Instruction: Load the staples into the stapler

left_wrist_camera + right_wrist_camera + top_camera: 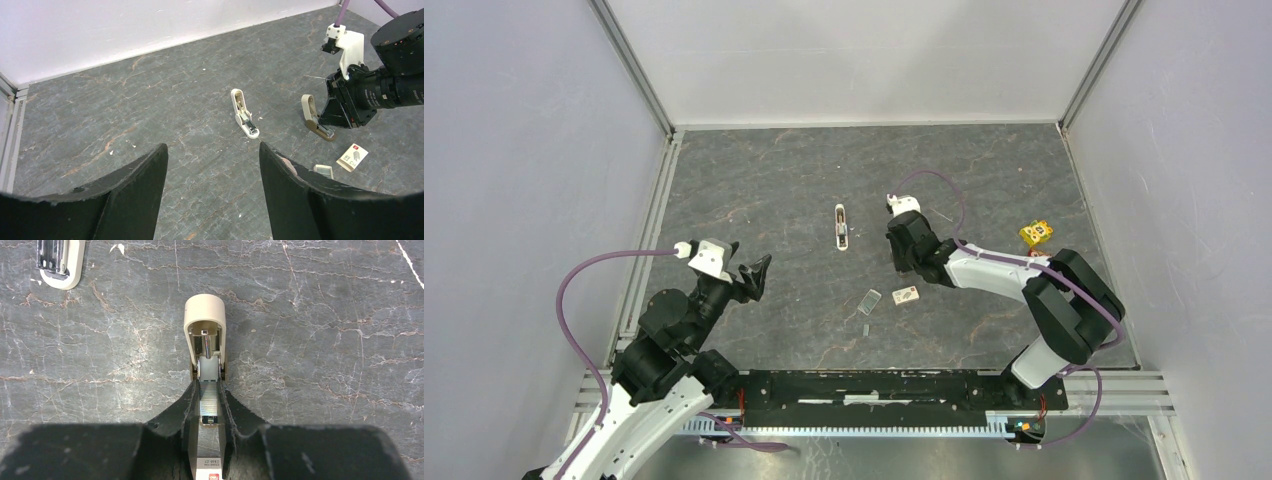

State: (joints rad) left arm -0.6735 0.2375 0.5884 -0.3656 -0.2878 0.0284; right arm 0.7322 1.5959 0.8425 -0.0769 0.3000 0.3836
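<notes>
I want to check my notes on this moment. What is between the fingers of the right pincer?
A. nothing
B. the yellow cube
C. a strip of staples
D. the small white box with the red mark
C: in the right wrist view the right pincer is closed on the strip of staples in the beige stapler, whose cover is folded open, while the white box lies apart from it.

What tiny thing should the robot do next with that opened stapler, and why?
Probably push the staples a little further forward into the stapler. The right gripper is shut on that shiny strip, lined up with the open tray, lid swung open; whether the strip is fully seated cannot be told. The left gripper hangs open, well away.
</notes>
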